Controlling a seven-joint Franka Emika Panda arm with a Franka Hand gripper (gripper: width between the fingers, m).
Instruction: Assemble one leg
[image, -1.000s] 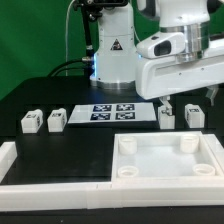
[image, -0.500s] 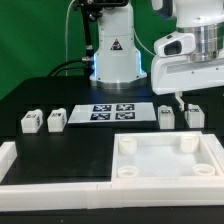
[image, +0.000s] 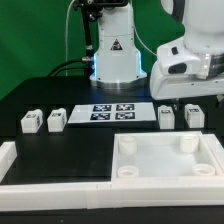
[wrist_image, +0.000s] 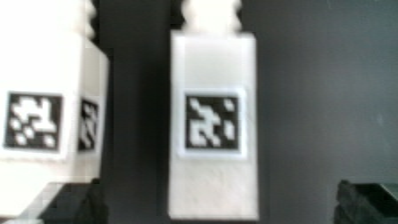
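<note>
Hovering above one leg (wrist_image: 214, 110), jaws apart either side, second leg (wrist_image: 45, 112) just beside, socketed tray (image: 165, 158) nearby

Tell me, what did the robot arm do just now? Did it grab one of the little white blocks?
The arm swung toward the exterior view's right and tilted. Its open pincer now hangs over the two legs on that side. It grabbed nothing. All four legs, the tray and the marker board stayed put.
</note>
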